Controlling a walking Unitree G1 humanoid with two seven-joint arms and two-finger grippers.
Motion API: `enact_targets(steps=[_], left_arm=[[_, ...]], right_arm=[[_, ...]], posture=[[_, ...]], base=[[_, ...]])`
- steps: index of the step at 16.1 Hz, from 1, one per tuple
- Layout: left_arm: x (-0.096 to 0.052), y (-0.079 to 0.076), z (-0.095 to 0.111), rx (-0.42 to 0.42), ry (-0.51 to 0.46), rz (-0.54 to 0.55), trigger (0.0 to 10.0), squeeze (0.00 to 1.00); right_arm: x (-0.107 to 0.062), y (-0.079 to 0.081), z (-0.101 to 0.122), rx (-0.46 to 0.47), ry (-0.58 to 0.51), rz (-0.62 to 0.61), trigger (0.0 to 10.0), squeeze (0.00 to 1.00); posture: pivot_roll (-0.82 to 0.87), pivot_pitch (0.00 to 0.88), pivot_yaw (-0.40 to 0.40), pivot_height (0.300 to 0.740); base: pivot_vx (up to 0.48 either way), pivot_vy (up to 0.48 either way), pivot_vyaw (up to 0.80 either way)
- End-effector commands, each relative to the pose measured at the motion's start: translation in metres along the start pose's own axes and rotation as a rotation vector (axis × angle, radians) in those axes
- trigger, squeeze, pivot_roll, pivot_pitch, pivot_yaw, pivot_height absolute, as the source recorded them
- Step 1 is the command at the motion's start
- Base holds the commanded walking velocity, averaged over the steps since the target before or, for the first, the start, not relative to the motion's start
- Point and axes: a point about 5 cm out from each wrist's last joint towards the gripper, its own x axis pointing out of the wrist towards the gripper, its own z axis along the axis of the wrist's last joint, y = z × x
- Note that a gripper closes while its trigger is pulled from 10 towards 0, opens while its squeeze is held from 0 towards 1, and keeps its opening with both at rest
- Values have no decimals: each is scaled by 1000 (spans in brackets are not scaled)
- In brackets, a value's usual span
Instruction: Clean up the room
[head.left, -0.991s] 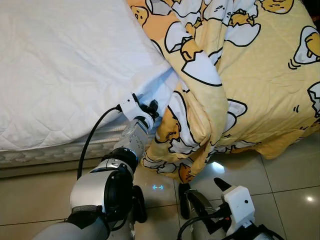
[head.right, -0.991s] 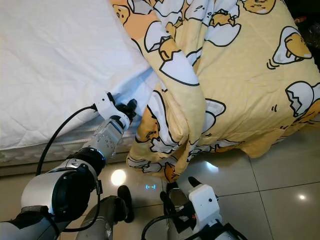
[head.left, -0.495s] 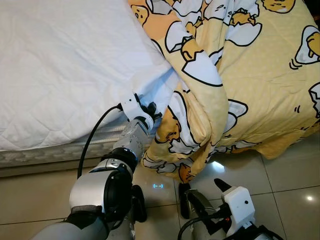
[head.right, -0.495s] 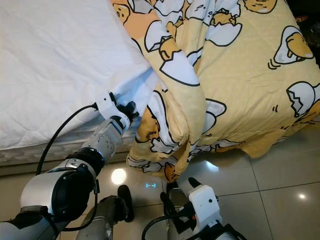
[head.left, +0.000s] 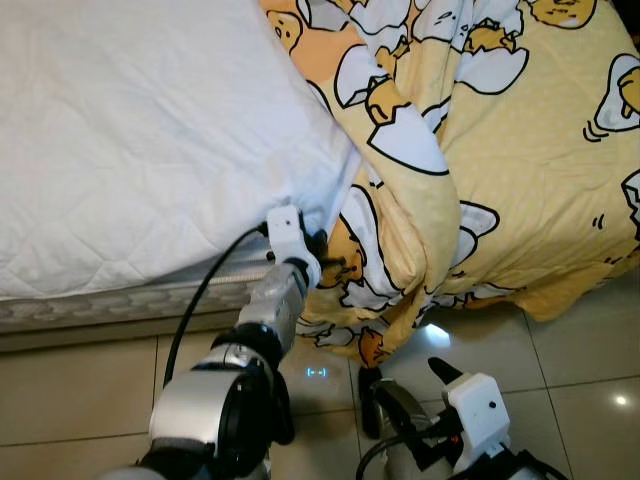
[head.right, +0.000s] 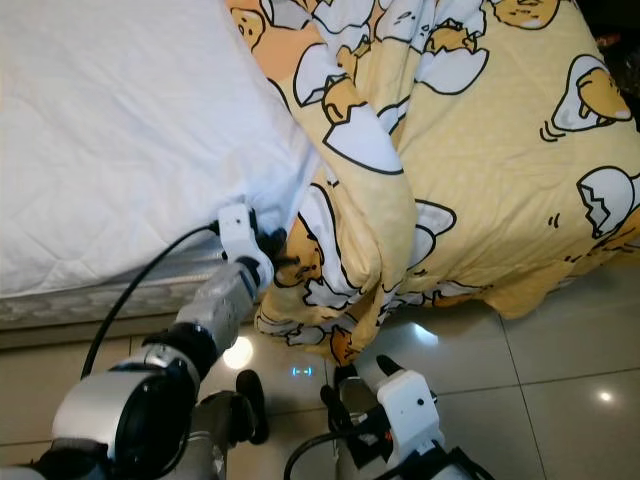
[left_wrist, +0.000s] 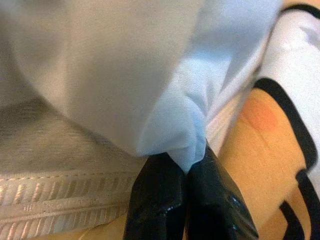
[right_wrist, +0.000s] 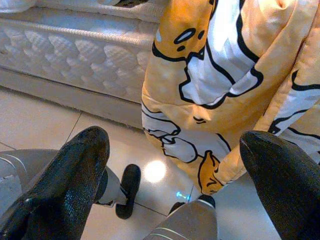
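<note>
A white quilted sheet (head.left: 130, 140) covers the left of the bed. A yellow duvet (head.left: 520, 170) printed with cartoon eggs lies bunched on the right, its folded edge hanging over the bed's side. My left gripper (head.left: 325, 258) is at the sheet's corner, right beside the duvet's fold. In the left wrist view its black fingers (left_wrist: 160, 200) are shut, with a pinch of the white sheet (left_wrist: 175, 135) between them. My right gripper (right_wrist: 175, 150) is held high over the floor before the hanging duvet (right_wrist: 220, 90), its fingers wide apart and holding nothing.
The mattress side (head.left: 90, 305) with its quilted border runs along below the sheet. Glossy beige floor tiles (head.left: 580, 370) lie in front of the bed. My own feet (head.right: 250, 400) stand close to the bed's edge.
My left gripper has moved right and down along the bed's edge, closer to the duvet's fold, at the sheet's corner. The right arm has stayed in place.
</note>
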Motion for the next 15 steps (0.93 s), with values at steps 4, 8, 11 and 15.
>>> enact_targets(steps=[4, 8, 11, 15], left_arm=[[-18, -50, -75, 30, 204, -166, 0, 0], [-34, -111, -104, -24, 261, -346, 0, 0], [-49, -133, -125, 275, 292, -477, 0, 0], [-48, -145, -116, 549, 203, -572, 0, 0]], right_arm=[[-3, 3, -8, 1, 40, 19, 10000, 8], [-3, 2, -10, -5, 48, 27, 10000, 4], [-6, -1, -12, -9, 55, 24, 10000, 8], [-11, -8, -16, -10, 73, 4, 10000, 8]], posture=[[-388, 360, 24, 731], [-384, 359, 25, 731], [-383, 358, 27, 731], [-375, 358, 26, 731]], base=[[0, 0, 0], [0, 0, 0], [0, 0, 0], [0, 0, 0]])
